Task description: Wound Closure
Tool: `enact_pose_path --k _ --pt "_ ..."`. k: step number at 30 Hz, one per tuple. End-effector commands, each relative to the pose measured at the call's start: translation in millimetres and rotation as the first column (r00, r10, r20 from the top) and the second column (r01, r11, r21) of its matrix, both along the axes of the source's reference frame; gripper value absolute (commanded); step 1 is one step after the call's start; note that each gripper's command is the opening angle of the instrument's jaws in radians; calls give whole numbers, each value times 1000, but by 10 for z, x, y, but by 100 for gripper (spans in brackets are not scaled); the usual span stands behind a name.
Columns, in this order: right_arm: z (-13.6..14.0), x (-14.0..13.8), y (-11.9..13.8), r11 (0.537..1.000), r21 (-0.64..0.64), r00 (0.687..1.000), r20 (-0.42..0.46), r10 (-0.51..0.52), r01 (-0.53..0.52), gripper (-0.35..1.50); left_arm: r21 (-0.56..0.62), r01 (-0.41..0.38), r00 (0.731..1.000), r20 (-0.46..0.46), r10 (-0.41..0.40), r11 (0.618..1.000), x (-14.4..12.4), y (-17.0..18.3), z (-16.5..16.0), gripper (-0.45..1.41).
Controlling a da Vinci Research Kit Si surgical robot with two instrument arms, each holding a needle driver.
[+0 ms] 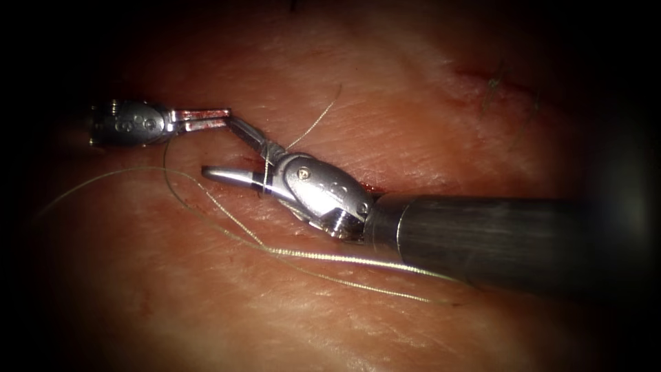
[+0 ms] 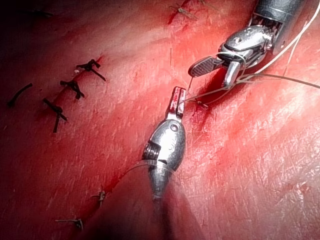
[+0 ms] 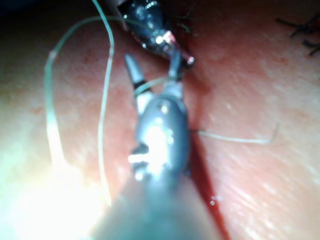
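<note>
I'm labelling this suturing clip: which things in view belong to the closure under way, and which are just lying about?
In use: left end effector, shut on the thread; right end effector, open, thread looped round it; tissue.
Lying about: dark finished stitches; cut thread end.

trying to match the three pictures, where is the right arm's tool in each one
Endoscope view: the right tool enters from the picture's right, jaws open, thread wrapped around them.
Left wrist view: the same tool, open, just beyond the left tool.
Right wrist view: its own open jaws seen from close.
Shared landmark: the thread loop around its jaws.
</note>
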State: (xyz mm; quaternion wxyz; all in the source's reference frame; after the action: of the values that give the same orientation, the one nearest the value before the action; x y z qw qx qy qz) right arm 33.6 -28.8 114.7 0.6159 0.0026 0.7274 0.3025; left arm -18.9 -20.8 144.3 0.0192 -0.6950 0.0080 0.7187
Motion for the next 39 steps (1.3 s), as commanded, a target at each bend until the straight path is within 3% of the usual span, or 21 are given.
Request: enact_pose_path --k 1,9,24,27,30,36,39 --pt "9 -3 1 1000 0 1000 8 10 -10 49 3 -2 1000 2 2 1000 -5 -3 7 -45" --pt "20 -23 10 992 78 995 22 96 -97 43 10 4 1000 -3 -4 1000 -14 -17 11 -45" --pt "32 -20 1 980 128 988 0 156 -155 46 30 4 1000 -3 -4 1000 -42 -35 27 -45" --pt "33 -28 -2 965 142 975 47 216 -221 48 35 -1 1000 -4 1 999 -47 -41 32 -45" --pt "35 -39 -3 940 153 951 110 289 -304 69 43 -12 1000 -6 13 999 -55 -45 35 -45" --pt "46 -57 -7 884 176 895 207 396 -432 76 50 -19 1000 -5 19 999 -69 -35 31 -45" --pt "50 -57 -6 874 184 885 225 408 -450 79 52 -21 1000 -6 22 998 -72 -33 30 -45"
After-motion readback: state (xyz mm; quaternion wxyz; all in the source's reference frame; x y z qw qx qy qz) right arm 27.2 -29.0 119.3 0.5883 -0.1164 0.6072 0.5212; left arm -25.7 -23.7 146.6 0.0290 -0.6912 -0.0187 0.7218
